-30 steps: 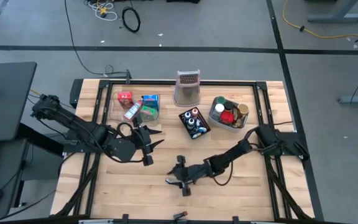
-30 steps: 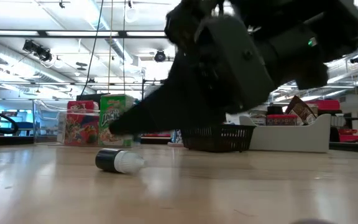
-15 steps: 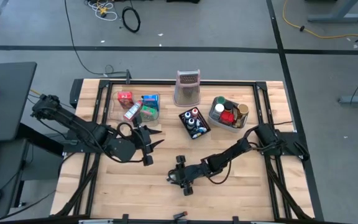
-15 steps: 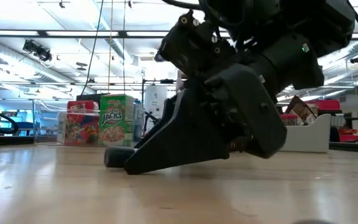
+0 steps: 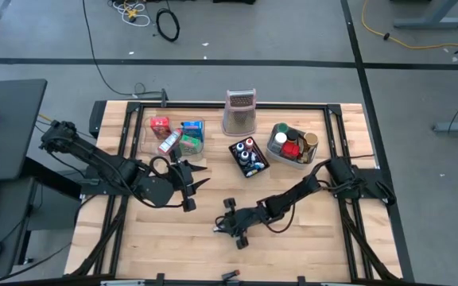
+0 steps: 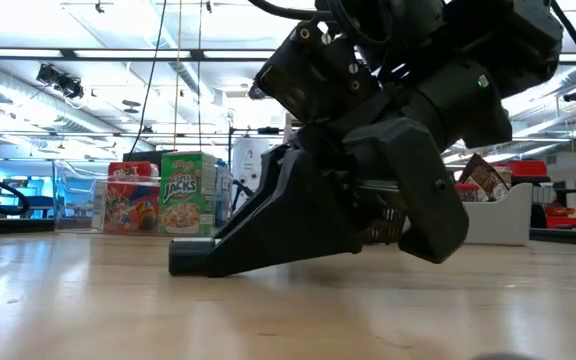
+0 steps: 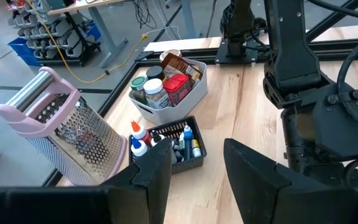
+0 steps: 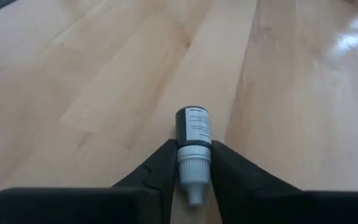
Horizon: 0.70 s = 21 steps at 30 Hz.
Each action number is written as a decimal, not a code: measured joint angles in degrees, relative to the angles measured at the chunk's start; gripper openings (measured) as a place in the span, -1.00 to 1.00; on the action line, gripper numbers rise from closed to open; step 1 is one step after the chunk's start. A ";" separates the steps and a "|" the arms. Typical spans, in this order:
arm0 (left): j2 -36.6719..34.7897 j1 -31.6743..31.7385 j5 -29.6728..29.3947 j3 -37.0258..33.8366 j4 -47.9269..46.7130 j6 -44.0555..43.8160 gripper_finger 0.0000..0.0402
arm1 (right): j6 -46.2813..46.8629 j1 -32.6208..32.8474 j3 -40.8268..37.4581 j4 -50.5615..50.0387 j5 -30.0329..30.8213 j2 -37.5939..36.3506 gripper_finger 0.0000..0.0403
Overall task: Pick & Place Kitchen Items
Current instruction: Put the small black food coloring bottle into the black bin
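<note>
Here, the scene by parts:
Right tool: (image 8: 192, 163) low on the tabletop (image 5: 173, 246) near its front middle, fingers closed narrowly against both sides of a small vial.
Vial: (image 8: 193, 138) dark body, white cap, lying on its side on the wood, cap end between the fingers (image 8: 162, 163); in the low view only its dark end (image 6: 182, 262) shows past the tool.
Left tool: (image 5: 197, 176) hovering left of centre, jaws moderately apart, holding nothing.
Black mesh basket: (image 7: 197, 160) holds little bottles, beside the grater (image 7: 64, 132).
Grey bin: (image 5: 280, 154) back right, holds cans and jars.
Clear tray: (image 5: 148, 137) back left, holds red, blue and green packets.
</note>
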 joint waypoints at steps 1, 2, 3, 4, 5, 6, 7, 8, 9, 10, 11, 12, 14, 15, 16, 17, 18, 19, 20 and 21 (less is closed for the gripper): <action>0.00 0.00 0.00 0.00 -0.02 0.00 -0.23 | -0.39 -0.11 -0.01 -0.36 0.10 -0.21 -0.55; 0.00 0.00 0.00 0.00 -0.02 0.02 -0.23 | -0.44 -0.21 -0.09 -0.67 0.22 -0.51 -0.57; 0.00 0.00 -0.01 0.00 -0.02 0.02 -0.23 | -0.48 -0.33 -0.10 -1.64 0.53 -1.03 -0.59; 0.00 0.00 -0.01 0.00 -0.03 0.04 -0.23 | -0.55 -0.52 -0.13 -2.91 0.81 -1.71 -0.61; 0.00 0.00 0.00 0.00 -0.02 0.05 -0.23 | -0.61 -0.77 -0.20 -4.44 1.05 -2.61 -0.61; 0.00 0.00 -0.02 0.00 -0.04 0.09 -0.23 | -0.65 -0.94 -0.20 -6.72 2.20 -3.62 -0.61; 0.00 0.00 -0.01 0.00 -0.11 0.11 -0.23 | -0.67 -1.14 -0.28 -9.43 4.03 -4.83 -0.60; 0.00 -0.02 0.00 0.00 -0.11 0.15 -0.23 | -0.75 -1.34 -0.31 -12.48 5.89 -6.27 -0.59; 0.00 0.00 -0.01 0.00 -0.17 0.17 -0.23 | -0.87 -1.51 -0.43 -16.11 8.16 -7.86 -0.57; 0.00 0.00 0.00 0.00 -0.17 0.17 -0.23 | -0.87 -1.69 -0.44 -19.05 10.65 -9.51 -0.56; 0.00 0.00 0.00 0.00 -0.16 0.17 -0.23 | -0.82 -1.89 -0.42 -22.42 12.98 -11.48 -0.55; 0.00 0.00 0.00 0.00 -0.20 0.17 -0.23 | -0.60 -2.04 -0.42 -26.48 15.54 -13.71 -0.55; 0.00 0.00 0.00 0.00 -0.18 0.17 -0.23 | 1.14 -2.40 -0.28 -33.45 20.03 -17.82 -0.56; 0.00 0.00 0.00 0.00 -0.24 0.17 -0.23 | 2.53 -2.64 -0.28 -37.97 22.38 -19.88 -0.56; 0.00 0.00 0.00 0.00 -0.20 0.17 -0.23 | 4.39 -2.86 -0.28 -42.00 24.55 -21.72 -0.57; 0.00 0.00 0.00 0.00 -0.27 0.17 -0.23 | 6.75 -3.17 -0.28 -46.25 27.19 -23.81 -0.57; 0.00 0.00 0.00 0.00 -0.37 0.17 -0.23 | 9.67 -3.51 -0.28 -50.70 29.83 -25.60 -0.57; 0.00 0.00 0.00 0.00 -0.42 0.17 -0.23 | 12.81 -3.95 -0.33 -54.29 32.59 -27.15 -0.57; 0.00 0.00 0.00 0.00 -0.42 0.17 -0.23 | 15.56 -4.59 -0.75 -57.02 34.74 -28.75 -0.57; 0.00 0.00 0.00 0.00 -0.52 0.17 -0.23 | 17.93 -5.29 -1.54 -59.17 36.39 -30.08 -0.56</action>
